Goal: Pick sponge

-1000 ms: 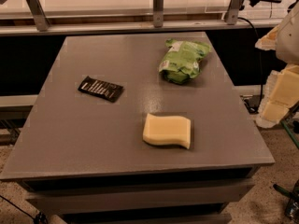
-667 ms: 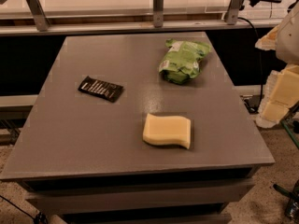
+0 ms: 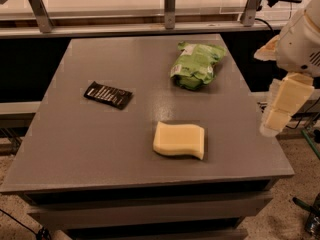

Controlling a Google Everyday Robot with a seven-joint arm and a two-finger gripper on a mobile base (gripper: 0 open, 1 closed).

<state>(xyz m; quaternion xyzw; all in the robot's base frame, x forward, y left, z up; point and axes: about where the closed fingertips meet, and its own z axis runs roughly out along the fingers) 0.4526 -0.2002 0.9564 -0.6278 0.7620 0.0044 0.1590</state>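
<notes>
The sponge (image 3: 179, 140) is a pale yellow flat block with wavy short edges. It lies flat on the grey table (image 3: 75, 149), near the front and right of the middle. My gripper (image 3: 281, 106) hangs at the right edge of the view, beside the table's right side and off its top. It is well to the right of the sponge and holds nothing that I can see.
A green bag (image 3: 195, 65) lies at the back right of the table. A small black packet (image 3: 108, 94) lies at the left of the middle. A counter with metal posts (image 3: 170, 4) runs behind the table. Cables lie on the floor at the right.
The gripper has drifted slightly left toward the table's right edge. The sponge, bag and packet have not moved.
</notes>
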